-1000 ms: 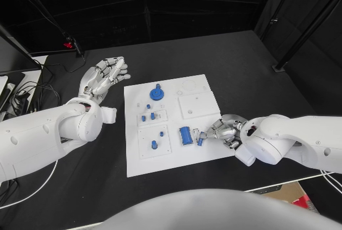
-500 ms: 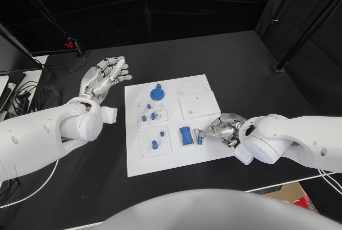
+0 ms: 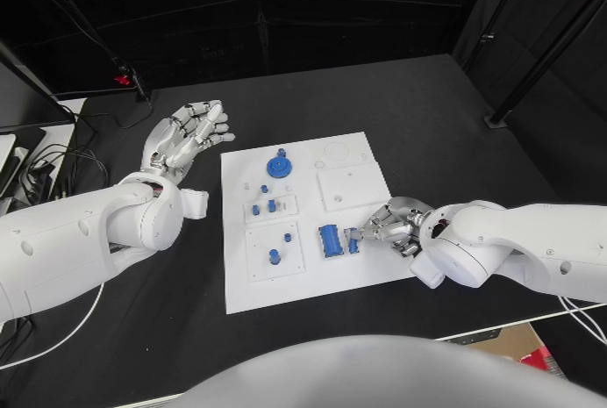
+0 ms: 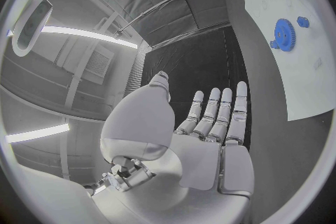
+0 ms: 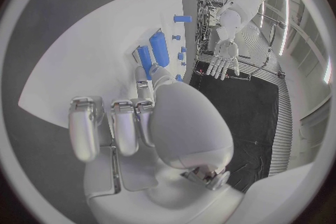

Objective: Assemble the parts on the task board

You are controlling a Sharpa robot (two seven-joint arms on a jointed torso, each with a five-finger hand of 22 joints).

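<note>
The board (image 3: 303, 285) is plain white, unpatterned; the table (image 3: 417, 118) under it is flat black; the gear (image 3: 278, 168) on the board's far part, nearer the left hand (image 3: 189, 132), is bright blue; the block (image 3: 330, 239) just beside the right hand (image 3: 395, 231) is the same blue, with a darker blue line along it; the small pegs (image 3: 262, 202) between gear and block are blue too; both hands are white with grey joints; the arms (image 3: 89, 232) are glossy white.

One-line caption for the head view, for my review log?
Right hand pinches a small blue part beside the blue block on the white board; left hand hovers open beside it.
</note>
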